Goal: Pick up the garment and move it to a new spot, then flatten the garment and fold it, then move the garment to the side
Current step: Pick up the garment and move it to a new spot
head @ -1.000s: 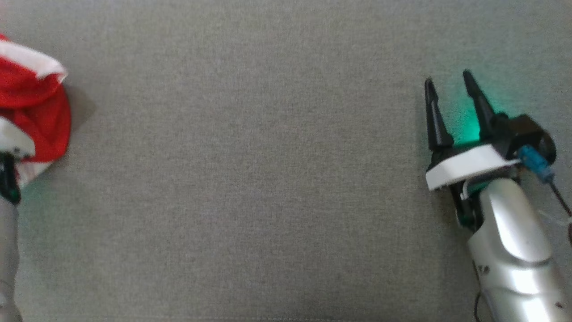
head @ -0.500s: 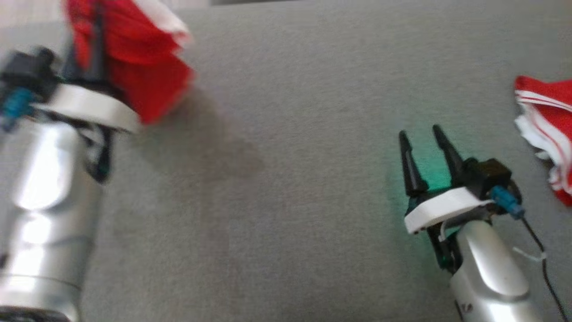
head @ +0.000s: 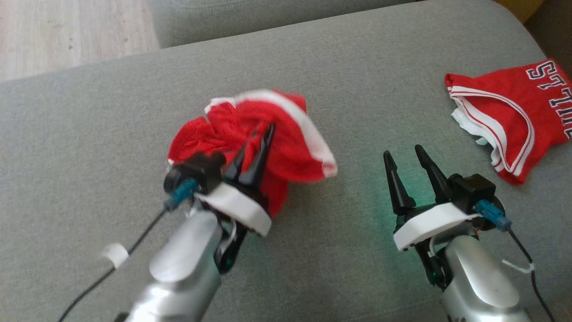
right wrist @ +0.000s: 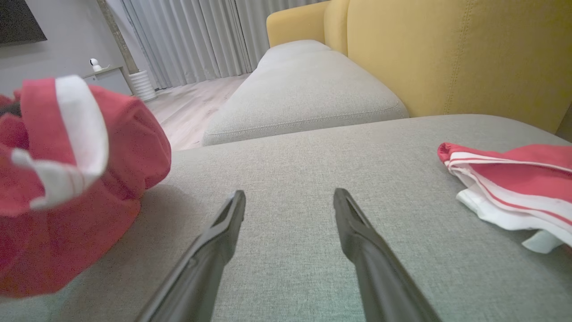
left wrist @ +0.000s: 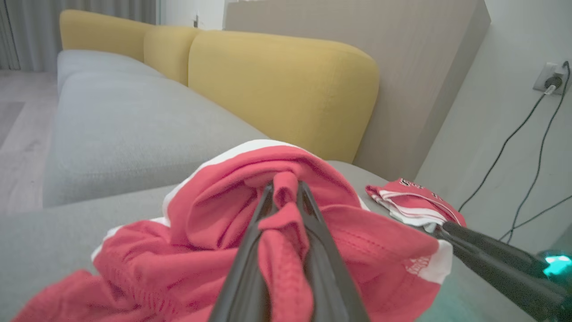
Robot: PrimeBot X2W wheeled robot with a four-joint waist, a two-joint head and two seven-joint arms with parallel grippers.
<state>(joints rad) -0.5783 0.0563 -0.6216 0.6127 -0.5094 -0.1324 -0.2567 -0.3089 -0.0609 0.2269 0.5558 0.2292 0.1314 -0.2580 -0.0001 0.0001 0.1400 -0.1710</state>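
Head view: left gripper (head: 260,134) has its fingers together, clamped on a bunched red-and-white garment (head: 290,143) over the middle of the grey sofa seat (head: 89,134). Right gripper (head: 402,153) is near it, fingers apart, holding nothing. A second red garment (head: 505,116), lettered, lies far right on the seat.

Left wrist view: a fold of cloth is pinched between the fingers. Yellow backrest (left wrist: 286,89) and wall socket (left wrist: 552,79) are behind.

Right wrist view: bare seat lies between the spread fingers, with curtains (right wrist: 187,40) beyond.

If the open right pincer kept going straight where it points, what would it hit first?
Probably just the grey sofa cushion; the right pincer points between the bunched red garment and the folded garment. Depth is uncertain.
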